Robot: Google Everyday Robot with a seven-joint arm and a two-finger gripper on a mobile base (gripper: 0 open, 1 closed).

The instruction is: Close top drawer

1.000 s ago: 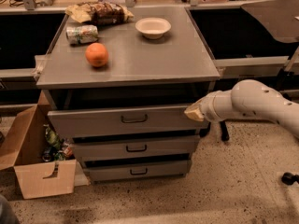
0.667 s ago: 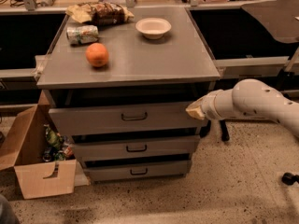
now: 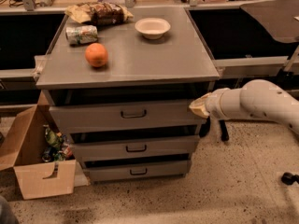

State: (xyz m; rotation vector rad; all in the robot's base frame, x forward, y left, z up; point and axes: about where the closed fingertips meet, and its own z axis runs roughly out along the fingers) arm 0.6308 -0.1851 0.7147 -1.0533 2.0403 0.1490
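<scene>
The top drawer (image 3: 93,117) is the tallest grey front of the grey metal cabinet, with a small dark loop handle (image 3: 133,113). It stands a little way out from under the cabinet top, with a dark gap above it. My gripper (image 3: 200,107), cream-tipped on a white arm coming in from the right, is shut and empty. Its tip rests against the right end of the top drawer's front panel.
Two shorter drawer fronts (image 3: 135,148) (image 3: 138,171) sit below. On the cabinet top (image 3: 154,59) are an orange (image 3: 96,55), a white bowl (image 3: 153,27), a can (image 3: 81,34) and a snack bag (image 3: 99,13). An open cardboard box (image 3: 32,162) stands on the floor at left.
The top drawer has slid a little further into the cabinet, and my gripper has followed it inward at its right end.
</scene>
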